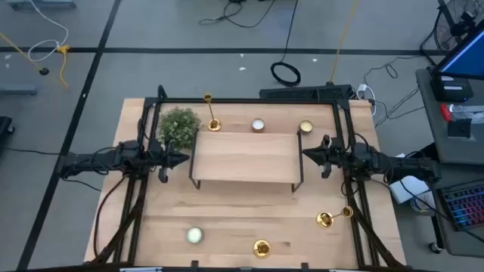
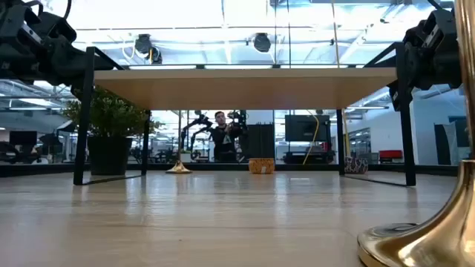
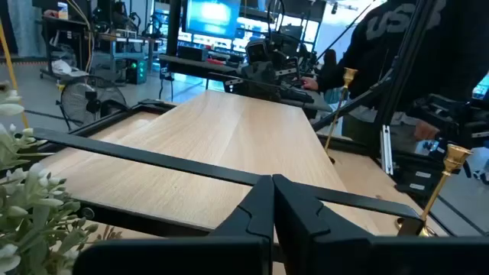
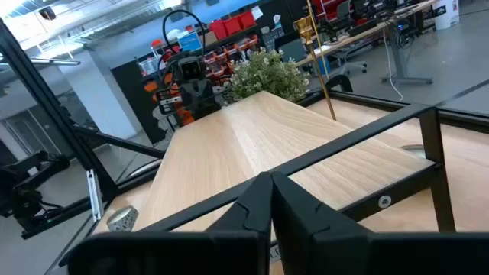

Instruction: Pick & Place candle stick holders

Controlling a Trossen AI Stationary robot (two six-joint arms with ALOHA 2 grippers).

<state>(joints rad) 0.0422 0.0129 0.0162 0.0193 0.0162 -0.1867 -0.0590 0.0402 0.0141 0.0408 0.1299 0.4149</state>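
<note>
Three gold candle stick holders stand on their round bases on the table: one at the far edge (image 1: 212, 121) next to the green plant (image 1: 179, 125), one near the right edge (image 1: 328, 217), and one at the near edge (image 1: 262, 247), whose base fills the low view's corner (image 2: 415, 241). My left gripper (image 1: 181, 159) hovers shut at the left end of the wooden riser (image 1: 243, 157). My right gripper (image 1: 306, 153) hovers shut at the riser's right end. Both point at each other across the riser's top (image 3: 229, 137). Neither touches anything.
Round pale tealights sit behind the riser (image 1: 259, 125) (image 1: 305, 128) and at the near left (image 1: 194, 235). Black frame bars run along the table's sides. A person in a dark top shows beyond the table (image 3: 382, 46). Bare wood lies between the riser and the near edge.
</note>
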